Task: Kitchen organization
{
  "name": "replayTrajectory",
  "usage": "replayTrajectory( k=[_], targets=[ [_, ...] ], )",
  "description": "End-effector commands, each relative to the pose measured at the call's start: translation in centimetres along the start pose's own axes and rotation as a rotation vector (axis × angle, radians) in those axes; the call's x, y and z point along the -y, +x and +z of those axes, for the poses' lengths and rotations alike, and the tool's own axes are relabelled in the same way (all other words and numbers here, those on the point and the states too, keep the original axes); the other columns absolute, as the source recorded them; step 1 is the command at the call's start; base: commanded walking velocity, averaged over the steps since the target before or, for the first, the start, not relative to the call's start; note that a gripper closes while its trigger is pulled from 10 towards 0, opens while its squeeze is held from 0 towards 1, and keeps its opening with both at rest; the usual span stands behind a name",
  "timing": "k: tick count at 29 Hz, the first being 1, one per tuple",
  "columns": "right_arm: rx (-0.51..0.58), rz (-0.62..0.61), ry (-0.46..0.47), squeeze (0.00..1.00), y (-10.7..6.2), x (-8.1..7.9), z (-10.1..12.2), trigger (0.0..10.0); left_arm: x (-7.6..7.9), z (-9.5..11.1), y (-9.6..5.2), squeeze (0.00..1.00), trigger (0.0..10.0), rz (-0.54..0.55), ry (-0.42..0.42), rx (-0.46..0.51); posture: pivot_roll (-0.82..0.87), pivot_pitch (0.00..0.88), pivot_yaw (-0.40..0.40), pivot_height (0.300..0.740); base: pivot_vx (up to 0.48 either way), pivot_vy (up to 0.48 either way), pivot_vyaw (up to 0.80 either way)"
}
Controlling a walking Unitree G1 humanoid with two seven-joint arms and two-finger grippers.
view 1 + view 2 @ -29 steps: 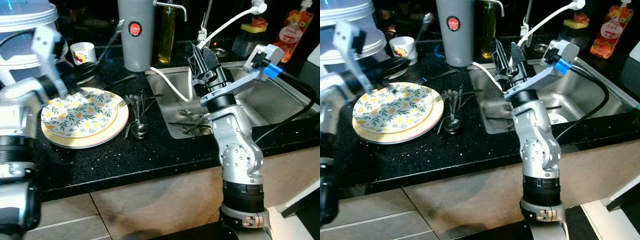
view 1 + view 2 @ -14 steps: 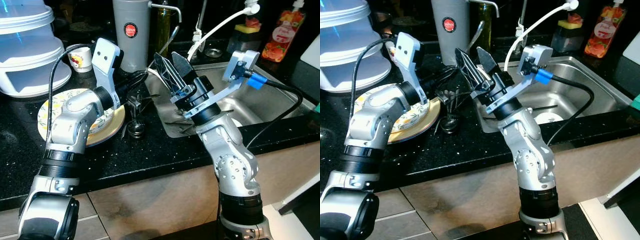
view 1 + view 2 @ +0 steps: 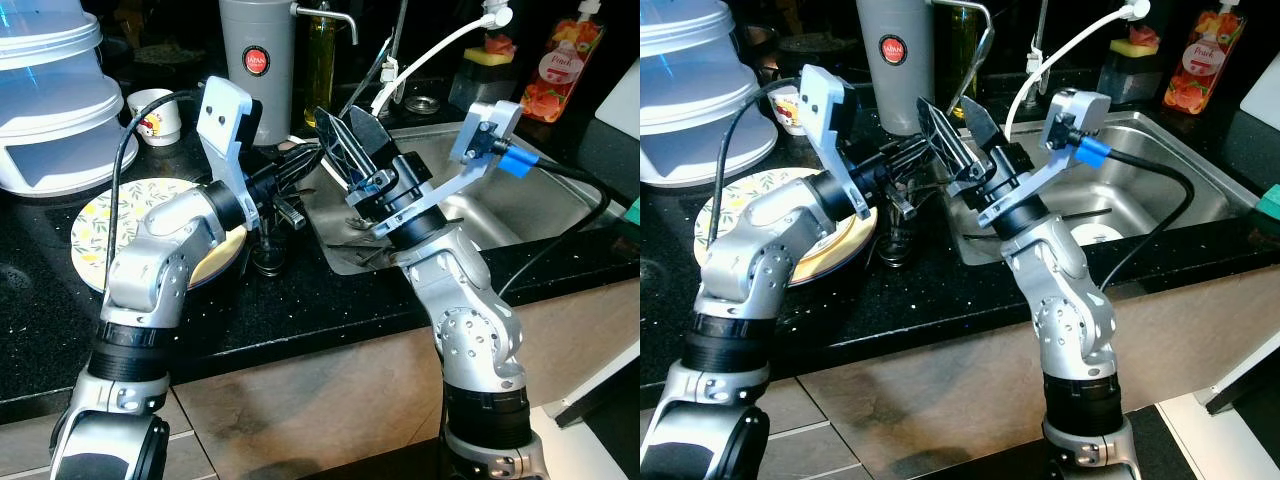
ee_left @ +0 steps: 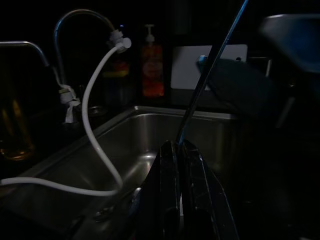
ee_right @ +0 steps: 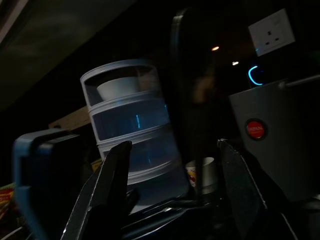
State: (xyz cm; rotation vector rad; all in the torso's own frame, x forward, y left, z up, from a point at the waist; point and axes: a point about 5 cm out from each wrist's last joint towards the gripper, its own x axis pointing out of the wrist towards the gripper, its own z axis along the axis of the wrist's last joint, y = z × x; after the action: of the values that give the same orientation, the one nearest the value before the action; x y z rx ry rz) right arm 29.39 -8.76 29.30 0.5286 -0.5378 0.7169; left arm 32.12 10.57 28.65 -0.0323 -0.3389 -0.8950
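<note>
Black speckled surface (image 3: 300,320) next to a steel sink (image 3: 560,215), with floral plates (image 3: 95,225) stacked on the robot's left and a pile of cutlery (image 3: 268,262) just beside them. Left hand (image 3: 915,160) is pinched tight on one thin metal utensil (image 4: 210,75), held up over the sink edge with its handle angling away. Right hand (image 3: 350,150) hovers just beside it, fingers spread wide, holding nothing. That utensil looks light, stiff and slippery, so I'd grab it mid-handle and squeeze firmly. Compared with half a second ago, the left arm has swung a bit further toward the sink and covers slightly less of the plates; the right has barely moved.
</note>
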Motion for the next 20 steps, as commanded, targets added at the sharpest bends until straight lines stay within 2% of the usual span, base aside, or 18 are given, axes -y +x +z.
replayTrajectory(
  k=[1,10,11,13,14,15,16,17,20],
  targets=[
    [-0.001,-0.026,0.004,0.00,-0.1,0.5,0.1,10.0,0.5,0.2,0.0,0.00,10.0,-0.009,-0.024,0.019,0.06,0.000,0.008,0.740,0.000,0.000,0.00],
    [0.018,-0.032,0.014,0.00,0.0,0.6,0.4,10.0,1.3,-0.1,-0.4,0.00,10.0,-0.052,-0.044,-0.003,0.06,0.000,0.007,0.740,0.000,0.000,0.00],
    [0.023,-0.030,0.017,0.00,0.0,0.6,0.5,5.3,1.6,-0.3,-0.5,0.00,10.0,-0.067,-0.054,-0.014,0.06,0.000,0.008,0.740,0.000,0.000,0.00],
    [0.025,-0.029,0.019,0.00,0.0,0.6,0.5,5.3,1.8,-0.5,-0.5,0.00,10.0,-0.075,-0.062,-0.021,0.06,0.000,0.008,0.740,0.000,0.000,0.00],
    [0.025,-0.029,0.019,0.00,0.0,0.6,0.5,4.1,1.8,-0.5,-0.5,0.00,10.0,-0.076,-0.064,-0.022,0.06,0.000,0.008,0.740,0.000,0.000,0.00],
    [0.028,-0.027,0.022,0.00,0.0,0.6,0.6,4.1,1.9,-0.6,-0.5,0.00,10.0,-0.075,-0.067,-0.025,0.06,0.000,0.008,0.740,0.000,0.000,0.00],
    [0.034,-0.023,0.027,0.00,-0.1,0.5,0.7,2.9,2.0,-0.7,-0.4,0.00,10.0,-0.065,-0.071,-0.026,0.06,0.000,0.007,0.740,0.000,0.000,0.00],
    [0.040,-0.022,0.031,0.00,-0.1,0.5,0.8,0.0,2.0,-0.8,-0.4,0.00,10.0,-0.064,-0.072,-0.028,0.06,0.000,0.007,0.740,0.000,0.000,0.00],
    [0.053,-0.020,0.039,0.00,-0.2,0.5,1.0,0.0,2.0,-0.9,-0.3,0.00,10.0,-0.062,-0.071,-0.032,0.06,0.000,0.009,0.740,0.000,0.000,0.00]
  ],
)
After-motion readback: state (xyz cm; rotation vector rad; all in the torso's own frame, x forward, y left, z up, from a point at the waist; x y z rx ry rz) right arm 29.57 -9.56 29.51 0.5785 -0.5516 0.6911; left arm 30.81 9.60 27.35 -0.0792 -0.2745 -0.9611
